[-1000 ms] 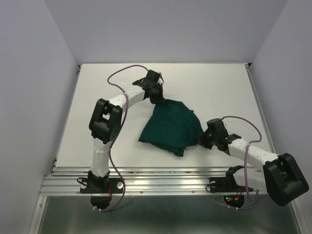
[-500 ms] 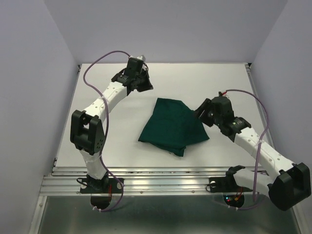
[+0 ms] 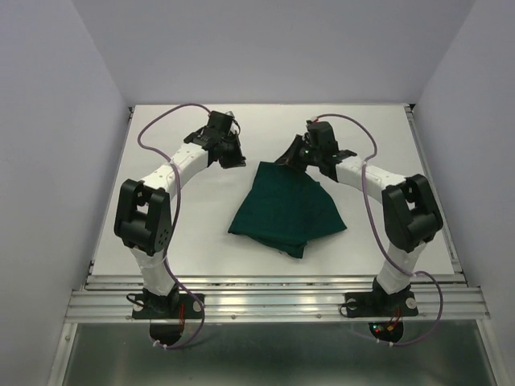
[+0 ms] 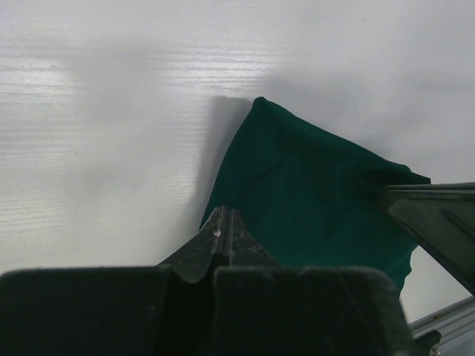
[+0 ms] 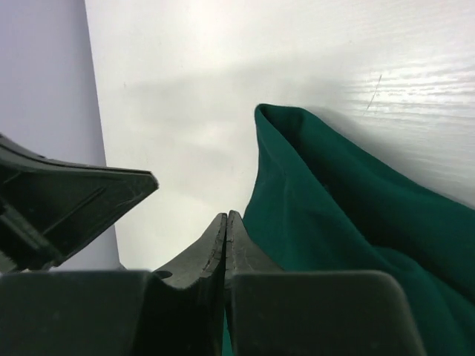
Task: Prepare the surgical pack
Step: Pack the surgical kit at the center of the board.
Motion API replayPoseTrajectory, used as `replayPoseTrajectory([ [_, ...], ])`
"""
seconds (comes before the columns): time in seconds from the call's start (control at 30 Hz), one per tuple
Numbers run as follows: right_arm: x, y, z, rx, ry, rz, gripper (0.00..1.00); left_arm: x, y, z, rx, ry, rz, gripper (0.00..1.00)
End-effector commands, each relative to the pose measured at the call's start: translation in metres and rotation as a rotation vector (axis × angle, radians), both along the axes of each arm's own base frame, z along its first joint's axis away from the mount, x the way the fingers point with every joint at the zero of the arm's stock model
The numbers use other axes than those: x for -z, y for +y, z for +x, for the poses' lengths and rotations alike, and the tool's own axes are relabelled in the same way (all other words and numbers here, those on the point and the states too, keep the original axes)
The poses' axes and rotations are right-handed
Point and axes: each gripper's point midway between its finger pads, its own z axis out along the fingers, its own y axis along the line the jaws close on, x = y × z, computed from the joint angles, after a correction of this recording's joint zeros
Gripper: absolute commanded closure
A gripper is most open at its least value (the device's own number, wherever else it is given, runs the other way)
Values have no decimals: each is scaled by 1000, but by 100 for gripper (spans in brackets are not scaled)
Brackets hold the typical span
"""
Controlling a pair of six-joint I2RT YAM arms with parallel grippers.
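Lying on table point(image 3: 257, 264): drape point(image 3: 286, 209) | left gripper point(image 4: 225, 226) closed | right gripper point(image 5: 225, 222) closed, beside drape

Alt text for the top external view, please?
A dark green drape lies bunched in the middle of a white table. The left gripper hangs just left of its far corner and the right gripper is at that corner, both with shut jaws.

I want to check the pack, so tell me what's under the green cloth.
Only the white table shows around the folded green cloth. Nothing pokes out at its edges, but anything beneath it or inside its folds is covered from view.
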Motion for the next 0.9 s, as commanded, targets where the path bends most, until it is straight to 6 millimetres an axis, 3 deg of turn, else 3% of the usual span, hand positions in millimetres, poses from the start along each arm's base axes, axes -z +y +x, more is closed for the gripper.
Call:
replayPoseTrajectory([
  [0.0, 1, 26, 0, -92, 0, 87, 98, -26, 3, -2, -6, -61, -36, 100],
  [0.1, 49, 7, -9, -13, 82, 3, 98, -23, 5, -5, -9, -55, -30, 100],
  [0.17, 82, -19, -18, 59, 150, -44, 98, -22, 6, -6, -10, -51, -27, 100],
  [0.27, 102, -42, -29, 102, 206, -63, 99, -20, 8, -8, -12, -48, -27, 100],
  [0.33, 95, -46, -27, 91, 176, -69, 99, -20, 8, -8, -14, -46, -28, 100],
  [0.37, 76, -43, -24, 77, 135, -51, 99, -20, 9, -8, -16, -47, -29, 100],
  [0.57, 21, -41, -32, 3, 32, -43, 99, -23, 8, -9, -13, -53, -35, 100],
  [0.7, 13, -43, -44, -15, 26, -33, 98, -21, 7, -11, -7, -46, -46, 100],
  [0.87, 25, -45, -36, 16, 46, -53, 98, -17, 1, -21, 22, -22, -68, 100],
])
